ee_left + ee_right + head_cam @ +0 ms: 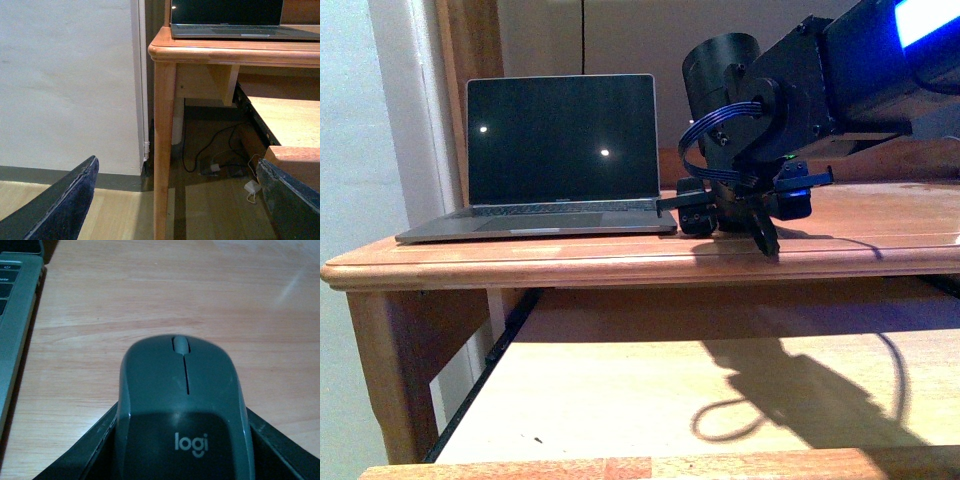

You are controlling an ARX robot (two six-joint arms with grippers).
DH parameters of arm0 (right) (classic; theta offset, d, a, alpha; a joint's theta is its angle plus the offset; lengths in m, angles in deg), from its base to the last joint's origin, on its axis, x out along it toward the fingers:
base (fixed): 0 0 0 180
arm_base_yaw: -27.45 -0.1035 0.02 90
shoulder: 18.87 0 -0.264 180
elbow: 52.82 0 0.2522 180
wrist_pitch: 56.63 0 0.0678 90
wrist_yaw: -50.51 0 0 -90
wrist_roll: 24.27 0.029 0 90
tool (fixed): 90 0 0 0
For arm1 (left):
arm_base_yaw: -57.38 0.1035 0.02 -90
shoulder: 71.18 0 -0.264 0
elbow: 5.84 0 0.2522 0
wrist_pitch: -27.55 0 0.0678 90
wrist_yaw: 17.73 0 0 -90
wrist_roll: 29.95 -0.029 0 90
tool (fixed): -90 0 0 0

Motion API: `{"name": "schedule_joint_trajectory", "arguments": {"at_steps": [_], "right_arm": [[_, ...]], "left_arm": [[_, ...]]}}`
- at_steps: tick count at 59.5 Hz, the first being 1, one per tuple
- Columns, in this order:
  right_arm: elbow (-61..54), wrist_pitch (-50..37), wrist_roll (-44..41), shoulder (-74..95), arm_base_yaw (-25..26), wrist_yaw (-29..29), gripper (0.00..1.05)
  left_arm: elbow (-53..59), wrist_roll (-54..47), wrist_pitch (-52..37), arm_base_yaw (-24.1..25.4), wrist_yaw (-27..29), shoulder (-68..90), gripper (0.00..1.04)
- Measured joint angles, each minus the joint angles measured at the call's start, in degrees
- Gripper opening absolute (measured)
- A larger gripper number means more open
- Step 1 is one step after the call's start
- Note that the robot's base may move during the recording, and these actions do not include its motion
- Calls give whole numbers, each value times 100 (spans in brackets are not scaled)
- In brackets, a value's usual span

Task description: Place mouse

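Observation:
The mouse (182, 415) is dark grey-blue, oval, with a scroll wheel and a "logi" mark. My right gripper (182, 460) is shut on it, one finger along each side, low over the wooden desk top (150, 300). In the front view my right gripper (735, 215) sits on the desk just right of the laptop (555, 150); the mouse is hidden behind the arm there. My left gripper (180, 210) is open and empty, low beside the desk leg (164, 145), out of the front view.
The open laptop's edge (12, 320) lies close beside the mouse. A pull-out shelf (670, 380) sits under the desk top. Cables and a white adapter (251, 187) lie on the floor. A white wall (65, 85) stands beside the desk.

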Motion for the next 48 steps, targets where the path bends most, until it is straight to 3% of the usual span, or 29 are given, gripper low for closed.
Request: {"name": "schedule_joint_trajectory", "arguments": {"at_steps": [12,26,32,37,48], "right_arm": [[-407,-619,44,-323,59,214,98],[-2826,-2026,146,-2649,643,1508,97],[-4745,-2498,144,-4435,1200,2503,97],[-6625,-2522,55,-5908,1805,3484,97],[-8887,-1700,-188,-7864,2723,4437,97]], "left_arm": [[0,0,0,0,0,0,97],[0,0,0,0,0,0,97],[0,0,0,0,0,0,97],[0,0,0,0,0,0,97],[0,0,0,0,0,0,97]]}}
